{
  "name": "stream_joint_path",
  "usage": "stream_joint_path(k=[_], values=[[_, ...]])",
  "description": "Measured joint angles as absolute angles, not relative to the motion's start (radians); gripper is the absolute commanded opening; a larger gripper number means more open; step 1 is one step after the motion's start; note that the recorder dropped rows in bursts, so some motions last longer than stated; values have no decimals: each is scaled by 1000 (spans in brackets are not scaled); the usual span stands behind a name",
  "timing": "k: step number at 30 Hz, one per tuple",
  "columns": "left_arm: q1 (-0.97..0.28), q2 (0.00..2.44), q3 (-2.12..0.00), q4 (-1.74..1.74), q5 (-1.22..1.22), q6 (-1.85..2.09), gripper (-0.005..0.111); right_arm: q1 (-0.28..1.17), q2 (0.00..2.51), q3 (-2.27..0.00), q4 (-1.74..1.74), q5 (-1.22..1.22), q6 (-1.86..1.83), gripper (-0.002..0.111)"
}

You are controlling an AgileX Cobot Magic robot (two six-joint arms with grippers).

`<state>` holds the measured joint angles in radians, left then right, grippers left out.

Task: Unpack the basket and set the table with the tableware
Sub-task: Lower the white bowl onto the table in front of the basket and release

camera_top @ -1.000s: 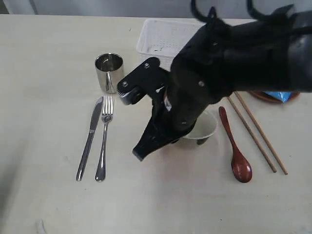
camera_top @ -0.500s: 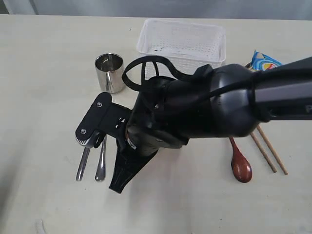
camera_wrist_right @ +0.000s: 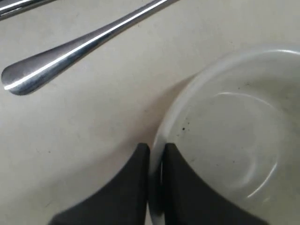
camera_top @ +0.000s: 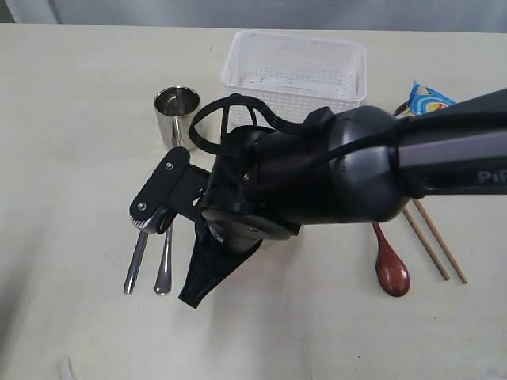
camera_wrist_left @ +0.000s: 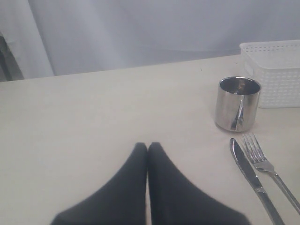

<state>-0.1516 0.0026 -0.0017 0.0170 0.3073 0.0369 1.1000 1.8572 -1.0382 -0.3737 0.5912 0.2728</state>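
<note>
My right gripper (camera_wrist_right: pixel 155 150) is shut on the rim of the white bowl (camera_wrist_right: pixel 234 140), low over the table (camera_top: pixel 63 158). A steel handle end (camera_wrist_right: pixel 70 51) lies just beyond it. In the exterior view the right arm (camera_top: pixel 317 182) hides the bowl. The knife (camera_top: pixel 136 265) and fork (camera_top: pixel 165 265) lie side by side below the steel cup (camera_top: pixel 176 111). The wooden spoon (camera_top: pixel 392 269) and chopsticks (camera_top: pixel 436 245) lie to the right. The white basket (camera_top: pixel 297 67) stands at the back. My left gripper (camera_wrist_left: pixel 148 146) is shut on nothing, apart from the cup (camera_wrist_left: pixel 236 103).
A blue snack bag (camera_top: pixel 428 99) shows at the right of the basket, partly behind the arm. In the left wrist view the knife (camera_wrist_left: pixel 251 176), fork (camera_wrist_left: pixel 269 166) and basket (camera_wrist_left: pixel 274 70) lie off to one side of the fingers.
The right arm has shifted a little left and down. The bowl, seen at the middle a second ago, is now hidden under the arm.
</note>
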Motion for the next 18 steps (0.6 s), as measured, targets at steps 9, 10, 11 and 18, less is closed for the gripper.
stream_joint_path(k=[9,10,11,18], values=[[-152,3,-2,17,307,37,0,1100,1857,-1040,-363,642,320,-1],[-152,3,-2,17,307,37,0,1100,1857,-1040,-358,648,322,-1],[-152,3,-2,17,307,37,0,1100,1857,-1042,-352,657,322,-1],[-152,3,-2,17,307,37,0,1100,1853,-1044,-247,683,249,0]])
